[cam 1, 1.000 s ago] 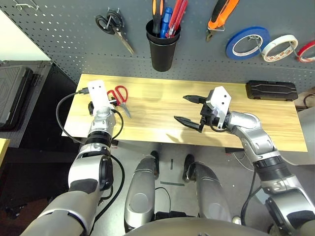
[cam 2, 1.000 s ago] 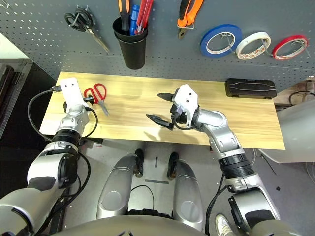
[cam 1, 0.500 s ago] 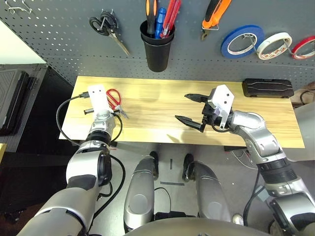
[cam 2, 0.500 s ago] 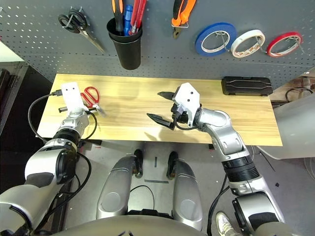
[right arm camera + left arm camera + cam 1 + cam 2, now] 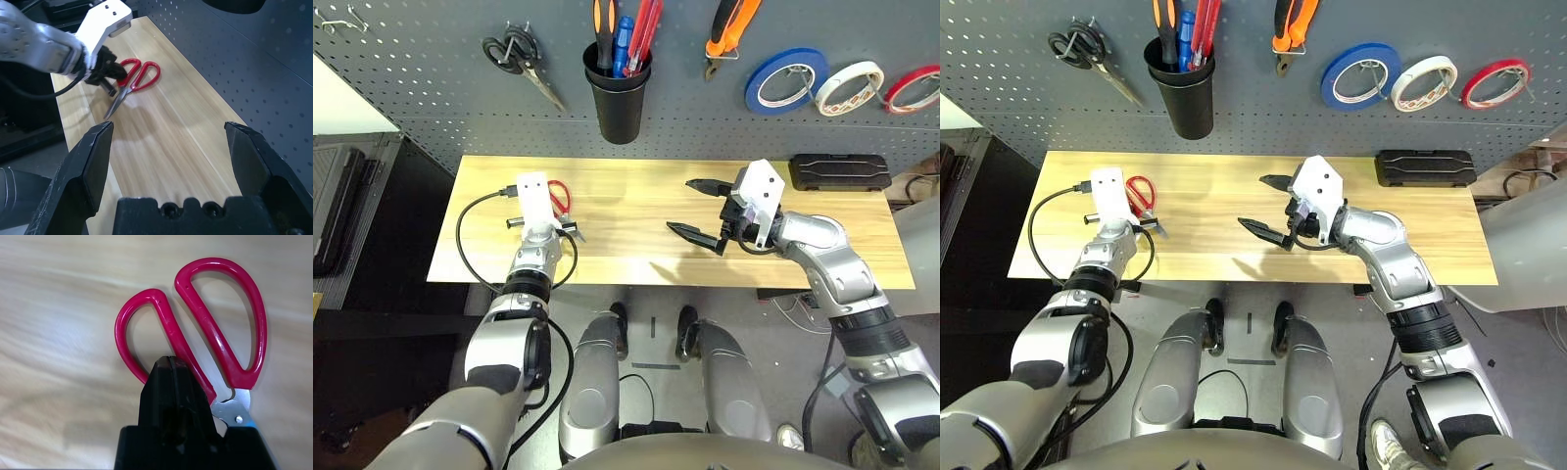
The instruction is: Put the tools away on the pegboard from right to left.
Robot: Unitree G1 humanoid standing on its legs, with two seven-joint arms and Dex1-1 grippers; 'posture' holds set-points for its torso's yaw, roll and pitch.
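Left end effector (image 5: 168,363), fingers pressed together, sits on the red-handled scissors (image 5: 205,328) by their handle loops.

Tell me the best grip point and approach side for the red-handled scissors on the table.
Probably the handle shank where the two red loops meet. The red-handled scissors lie flat on the table, loops toward the pegboard, blades toward the robot, so come from the near side, low. The left gripper is already shut beside one red loop, short of the pivot; the right gripper hangs open.

Red-handled scissors (image 5: 205,328), pale wooden tabletop (image 5: 626,196)
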